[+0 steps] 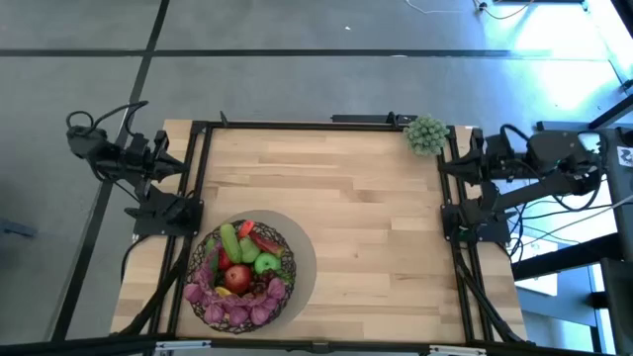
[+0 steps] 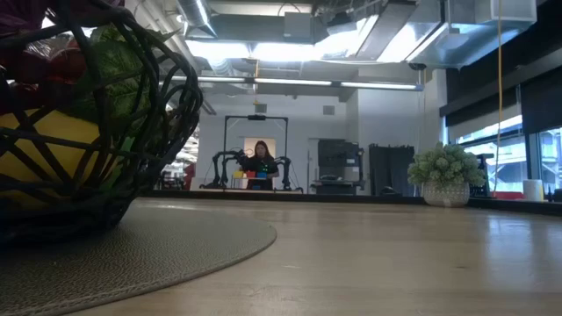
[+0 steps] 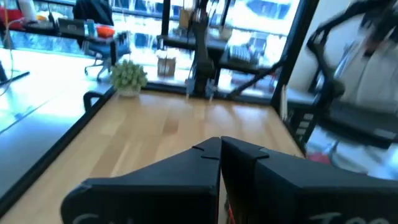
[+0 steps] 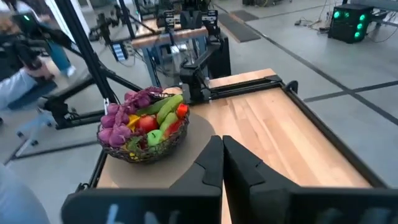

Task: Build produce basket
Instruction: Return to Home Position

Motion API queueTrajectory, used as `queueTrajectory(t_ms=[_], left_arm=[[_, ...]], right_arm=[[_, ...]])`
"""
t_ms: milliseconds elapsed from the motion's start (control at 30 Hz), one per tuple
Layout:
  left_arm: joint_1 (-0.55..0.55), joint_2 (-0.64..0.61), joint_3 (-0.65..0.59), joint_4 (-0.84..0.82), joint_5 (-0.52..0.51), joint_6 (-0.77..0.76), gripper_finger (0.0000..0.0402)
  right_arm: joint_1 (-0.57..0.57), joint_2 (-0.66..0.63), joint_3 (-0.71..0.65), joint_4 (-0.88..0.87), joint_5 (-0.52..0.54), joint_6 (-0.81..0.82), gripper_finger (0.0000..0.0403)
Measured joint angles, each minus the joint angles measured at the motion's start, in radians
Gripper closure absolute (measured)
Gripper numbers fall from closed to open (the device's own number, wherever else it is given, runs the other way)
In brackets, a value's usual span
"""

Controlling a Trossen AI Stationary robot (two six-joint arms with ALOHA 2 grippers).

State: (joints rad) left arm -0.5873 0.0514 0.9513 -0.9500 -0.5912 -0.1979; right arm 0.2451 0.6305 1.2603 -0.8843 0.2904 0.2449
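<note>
The basket (image 1: 240,275), a round bowl of dark wire mesh, stands on a flat grey round mat (image 1: 301,259) near the table's front left. It is heaped with produce: purple onion-like bulbs (image 1: 229,309), a red apple (image 1: 237,278), a green apple (image 1: 266,263), a cucumber (image 1: 230,240) and a red chili (image 1: 265,240). The right wrist view shows the filled basket (image 4: 142,127), and the low view shows it close up (image 2: 88,132). My left gripper (image 3: 220,155) is shut and empty at the table's left edge (image 1: 170,163). My right gripper (image 4: 222,149) is shut and empty at the right edge (image 1: 457,168).
A small potted green plant (image 1: 426,133) stands at the table's far right corner. Black frame rails (image 1: 198,178) run along the left, right and far edges. Bare wood (image 1: 366,218) lies between the basket and the right rail. A person (image 2: 262,158) sits far behind the table.
</note>
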Motion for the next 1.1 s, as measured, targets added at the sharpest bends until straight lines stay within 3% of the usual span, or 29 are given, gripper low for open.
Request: queueTrajectory(t_ms=[67, 500, 900, 1100], left_arm=[[0.0, -0.048, -0.048, 0.059, -0.002, 0.001, 0.0401], [0.0, -0.046, -0.217, 0.255, 0.004, 0.092, 0.0401], [0.0, -0.047, -0.368, 0.441, 0.011, 0.123, 0.0401], [0.0, -0.047, -0.492, 0.607, 0.01, 0.136, 0.0401]], right_arm=[[0.0, -0.083, -0.105, 0.054, -0.003, 0.013, 0.0403], [0.0, -0.615, -0.58, 0.305, -0.005, -0.023, 0.0403], [0.0, -0.627, -0.704, 0.36, -0.058, -0.074, 0.0403], [0.0, -0.627, -0.804, 0.484, -0.086, -0.091, 0.0403]])
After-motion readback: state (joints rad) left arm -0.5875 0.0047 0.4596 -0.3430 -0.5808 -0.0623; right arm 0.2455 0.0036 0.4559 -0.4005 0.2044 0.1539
